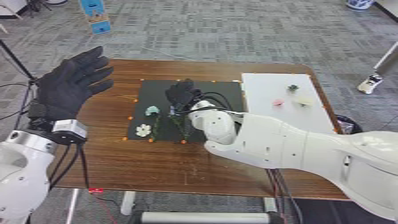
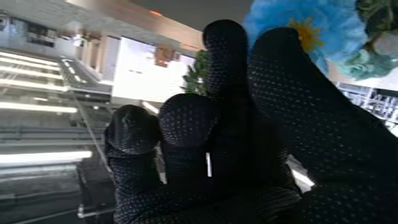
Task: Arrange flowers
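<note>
Right hand (image 1: 182, 91): black mat's (image 1: 151, 91) twelve o'clock; cannot tell if grasping.
Yellow-centred blue flower (image 2: 333, 20): misaimed closing could crush its petals.

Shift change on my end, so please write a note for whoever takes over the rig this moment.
Left hand: open, raised at the table's left side, holding nothing.
Right hand: over the black mat; a blue flower is right by it, grip unclear.
Done: a white flower and a pale blue-green flower lie on the mat's left part.
Left: a pink flower, a pale yellow flower and a dark green piece lie on the white sheet, probably to be added.
</note>
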### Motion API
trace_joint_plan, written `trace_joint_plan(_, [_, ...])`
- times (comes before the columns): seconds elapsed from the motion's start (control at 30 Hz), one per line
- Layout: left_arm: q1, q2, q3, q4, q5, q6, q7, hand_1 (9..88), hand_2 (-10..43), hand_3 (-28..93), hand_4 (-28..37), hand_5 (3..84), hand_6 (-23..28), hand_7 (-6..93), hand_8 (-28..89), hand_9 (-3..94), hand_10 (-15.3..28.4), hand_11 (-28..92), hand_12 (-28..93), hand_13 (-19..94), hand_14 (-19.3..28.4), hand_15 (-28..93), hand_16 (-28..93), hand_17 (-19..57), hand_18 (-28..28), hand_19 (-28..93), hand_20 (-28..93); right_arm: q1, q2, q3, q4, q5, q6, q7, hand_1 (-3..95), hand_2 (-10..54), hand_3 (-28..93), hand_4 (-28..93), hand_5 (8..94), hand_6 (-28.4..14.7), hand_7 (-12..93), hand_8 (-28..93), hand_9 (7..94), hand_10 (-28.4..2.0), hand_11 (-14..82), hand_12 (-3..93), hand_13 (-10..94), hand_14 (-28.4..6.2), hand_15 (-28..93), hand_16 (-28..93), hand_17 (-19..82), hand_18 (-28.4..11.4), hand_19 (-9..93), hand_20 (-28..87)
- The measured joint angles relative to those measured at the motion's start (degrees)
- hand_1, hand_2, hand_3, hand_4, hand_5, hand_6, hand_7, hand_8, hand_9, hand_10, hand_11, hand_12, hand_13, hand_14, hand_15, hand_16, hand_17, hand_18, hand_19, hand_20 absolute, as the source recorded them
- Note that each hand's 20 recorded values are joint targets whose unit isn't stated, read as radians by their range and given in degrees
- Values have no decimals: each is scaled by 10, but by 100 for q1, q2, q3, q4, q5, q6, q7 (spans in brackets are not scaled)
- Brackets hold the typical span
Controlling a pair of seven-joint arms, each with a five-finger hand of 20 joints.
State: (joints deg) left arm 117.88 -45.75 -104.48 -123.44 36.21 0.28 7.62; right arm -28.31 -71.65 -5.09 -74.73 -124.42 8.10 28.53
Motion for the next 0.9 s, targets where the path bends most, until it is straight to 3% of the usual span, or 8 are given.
trace_joint_plan(0.2, [0, 0, 0, 0, -2, 0, -4, 207, -51, 701, -283, 307, 27, 166, -86, 283, 119, 173, 159, 227, 140, 232, 22, -109, 227, 439, 84, -35, 25, 96, -3, -9, -69, 26, 469, -95, 796, -283, 593, 36, 336, -42, 675, -63, 204, 453, 588, -79, 820, 377, 330, -193, 909, 593])
trace_joint_plan(0.43, [3, 0, -11, 0, -4, 1, -7, 208, -50, 699, -283, 307, 27, 167, -86, 283, 120, 173, 158, 227, 140, 231, 22, -109, 227, 439, 83, -42, 99, 156, -112, -20, -232, 67, 438, -95, 827, -283, 576, 32, 318, -154, 624, -80, 283, 379, 567, -83, 826, 366, 319, -197, 903, 598])
trace_joint_plan(0.57, [27, -4, -51, -2, -4, 1, -12, 209, -50, 699, -283, 306, 27, 167, -86, 283, 120, 174, 158, 227, 140, 232, 22, -109, 227, 439, 83, -42, 157, 188, -218, -29, -424, 81, 407, -95, 863, -283, 543, 20, 298, -150, 578, -98, 337, 297, 558, -88, 828, 362, 313, -200, 900, 598])
trace_joint_plan(0.8, [189, -92, -194, -37, -4, 1, -21, 207, -50, 700, -283, 306, 27, 167, -86, 283, 119, 172, 158, 227, 139, 233, 22, -109, 227, 439, 83, -529, 681, 1200, -1045, -80, -589, 53, 359, -95, 875, -283, 435, -32, 244, -119, 451, -133, 317, 266, 533, -108, 835, 338, 299, -207, 896, 586])
trace_joint_plan(0.9, [318, -164, -299, -92, -4, 2, -27, 207, -50, 700, -283, 308, 28, 166, -86, 283, 120, 172, 158, 227, 139, 232, 21, -109, 227, 439, 83, -867, 1058, 1779, -1465, -91, -429, 78, 347, -95, 871, -283, 406, -47, 221, -103, 413, -142, 316, 270, 524, -115, 842, 321, 294, -208, 895, 582])
